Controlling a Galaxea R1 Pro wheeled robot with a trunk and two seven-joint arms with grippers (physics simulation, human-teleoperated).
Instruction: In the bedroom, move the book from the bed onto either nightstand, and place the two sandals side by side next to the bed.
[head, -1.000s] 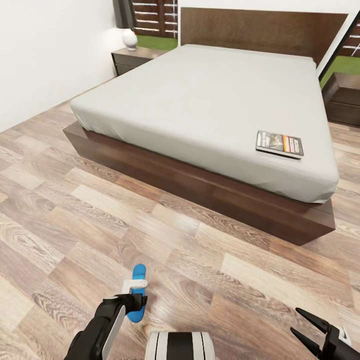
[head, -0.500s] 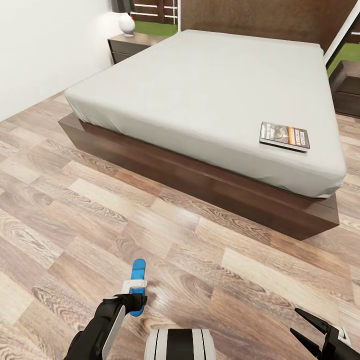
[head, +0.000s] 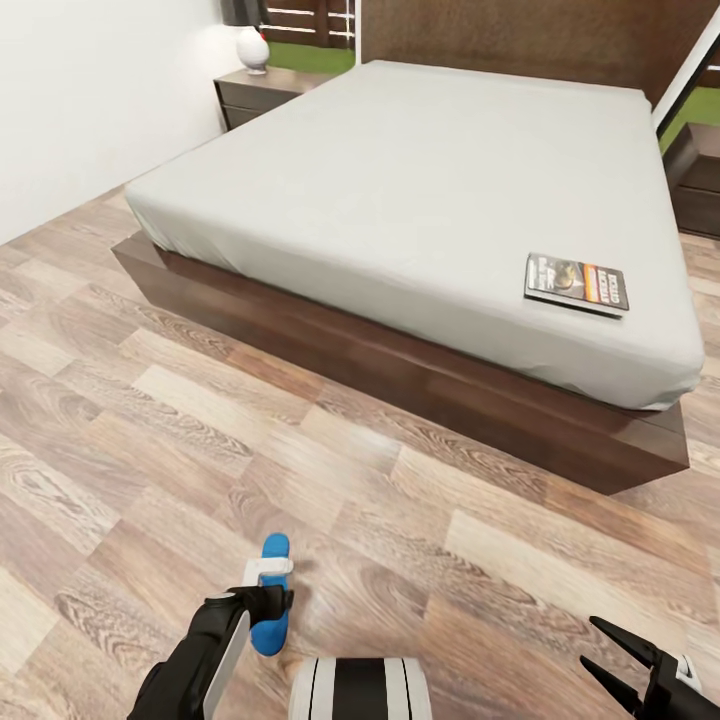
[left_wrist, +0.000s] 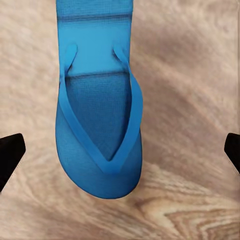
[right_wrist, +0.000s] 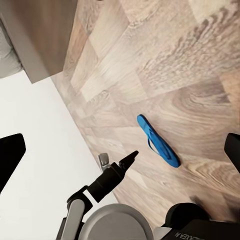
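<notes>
One blue sandal (head: 270, 598) lies flat on the wood floor (head: 430, 560) in front of the bed (head: 420, 170), strap side up. My left gripper (head: 268, 604) hovers just over it, open, its fingertips (left_wrist: 10, 156) spread wide on either side of the sandal (left_wrist: 99, 125). The other sandal is out of view. The book (head: 577, 283) rests on the mattress near the bed's front right corner. Low at the right, my right gripper (head: 622, 662) is open and holds nothing. From its wrist view the sandal (right_wrist: 158, 141) lies on the floor beside my left arm (right_wrist: 107, 181).
A nightstand (head: 255, 92) with a white lamp (head: 252, 48) stands left of the headboard, and a second nightstand (head: 700, 185) stands at the right. A white wall (head: 90, 90) runs along the left. Wood floor stretches between me and the bed frame (head: 400, 365).
The whole view has shifted as the camera moved, so the bed sits slightly differently in frame. Both arms keep their pose, and the left gripper stays over the sandal.
</notes>
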